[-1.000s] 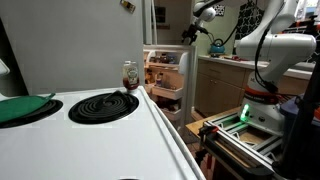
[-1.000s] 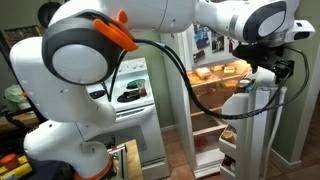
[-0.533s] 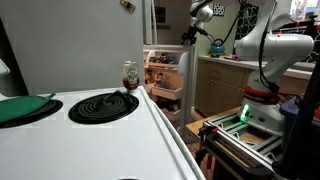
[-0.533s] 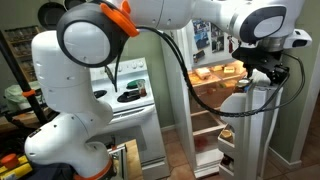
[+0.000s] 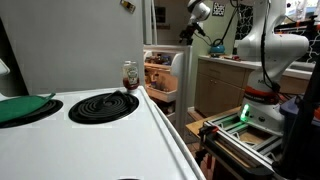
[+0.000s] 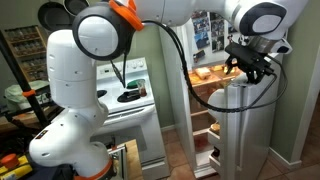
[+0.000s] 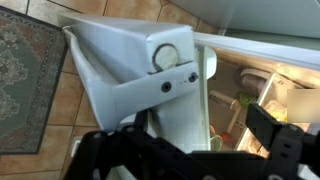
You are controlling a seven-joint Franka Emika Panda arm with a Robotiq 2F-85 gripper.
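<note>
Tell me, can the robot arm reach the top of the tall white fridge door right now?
Probably yes: its open jaws hang right at the top edge of the tall white fridge door, with nothing visible between them.

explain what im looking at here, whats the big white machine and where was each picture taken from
The white machine is a robot arm standing in a home kitchen. At its end sits the gripper, a claw with two fingers. Two pictures come from cameras placed in the room, away from the robot. The third comes from a camera on the wrist, looking down past the gripper.

In an exterior view, a white stove has a coil burner, a small jar at its far edge and something green at the side.

The gripper is open and holds nothing. It is up by the top edge of the open fridge door. Whether it touches the door is hard to tell. The wrist view also shows a rug on the floor.
</note>
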